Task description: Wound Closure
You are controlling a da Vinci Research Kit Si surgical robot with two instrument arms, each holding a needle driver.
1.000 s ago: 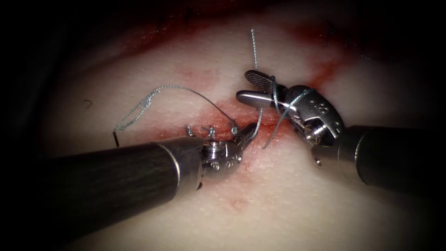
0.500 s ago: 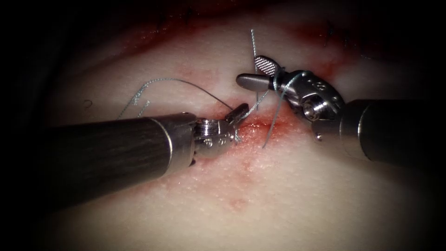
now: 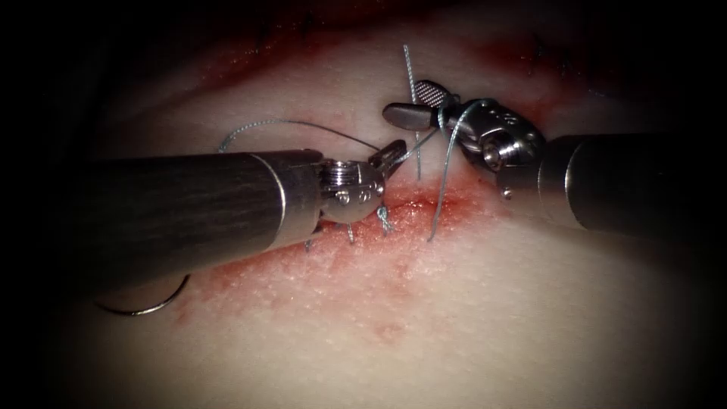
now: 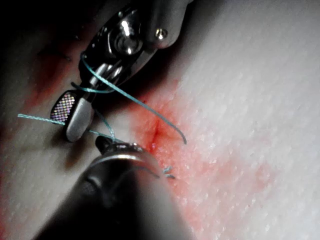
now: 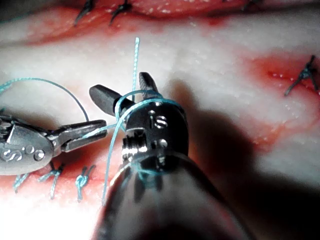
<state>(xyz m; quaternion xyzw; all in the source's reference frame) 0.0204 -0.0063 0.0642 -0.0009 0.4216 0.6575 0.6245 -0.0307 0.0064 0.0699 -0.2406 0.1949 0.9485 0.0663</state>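
Note:
In the endoscope view my left tool [image 3: 394, 151] comes in from the left above the cut [image 3: 435, 203], its jaws shut on the thread [image 3: 303, 125] that arcs back over its shaft. My right tool [image 3: 405, 102] stands just beyond with jaws open; thread is looped around their base and a free end rises past them, with nothing gripped. The right wrist view shows the loop on the right tool [image 5: 120, 84] and the left tool [image 5: 97, 127] clamping the strand. The curved needle [image 3: 151, 307] lies free on the tissue at the lower left, not in it, held by neither tool.
Several tied stitches [image 3: 385, 220] with short cut ends sit along the cut under the left tool, seen as knots [image 5: 82, 177] in the right wrist view. Red fluid [image 3: 333, 265] stains the tissue around the cut. Older dark stitches [image 5: 305, 77] lie farther off.
The left tool has risen away from the cut toward the right tool, carrying the thread. The right tool shifted up and slightly left. The needle has come into sight below the left shaft.

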